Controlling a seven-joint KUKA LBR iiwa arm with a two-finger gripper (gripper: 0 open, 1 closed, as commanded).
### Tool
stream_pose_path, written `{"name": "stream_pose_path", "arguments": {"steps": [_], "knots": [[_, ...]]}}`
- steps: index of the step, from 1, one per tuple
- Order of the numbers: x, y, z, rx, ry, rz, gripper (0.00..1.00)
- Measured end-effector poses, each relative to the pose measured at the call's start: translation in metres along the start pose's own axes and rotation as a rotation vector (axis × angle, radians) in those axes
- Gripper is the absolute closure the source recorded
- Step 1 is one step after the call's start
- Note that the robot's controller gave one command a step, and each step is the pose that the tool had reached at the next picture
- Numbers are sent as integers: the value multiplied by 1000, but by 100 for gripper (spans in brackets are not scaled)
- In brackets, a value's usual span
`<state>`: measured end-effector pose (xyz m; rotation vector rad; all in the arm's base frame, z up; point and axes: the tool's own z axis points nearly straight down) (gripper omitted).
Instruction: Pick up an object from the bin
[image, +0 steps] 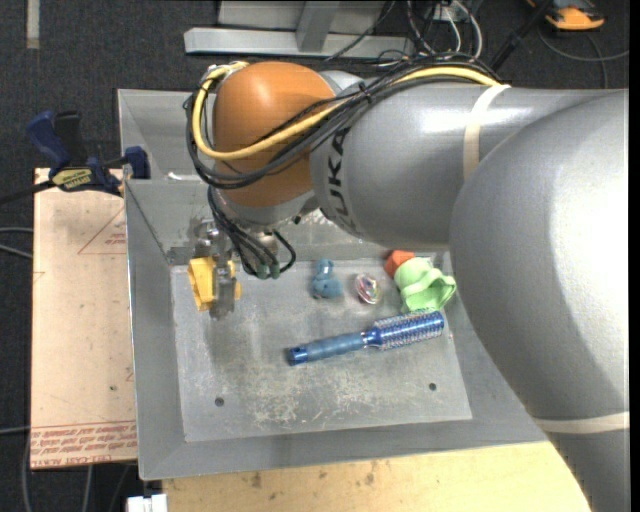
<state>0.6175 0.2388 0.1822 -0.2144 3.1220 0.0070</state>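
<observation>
My gripper (216, 290) is low at the left side of the bin, under the arm's orange dome. No thing is seen between its yellow fingers. To its right on the bin floor lie a small blue figure (323, 281) and a little clear purple-tinted piece (367, 290). A blue brush with a ribbed handle (366, 339) lies slantwise in the middle of the floor.
A light green cup-like thing (424, 285) with an orange-red piece (399, 261) beside it rests at the right, close under the arm. The arm covers the bin's upper right part.
</observation>
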Motion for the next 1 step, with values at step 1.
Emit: {"name": "stream_pose_path", "arguments": {"steps": [1], "knots": [[-1,5,-108,0,-1,-24,100]]}}
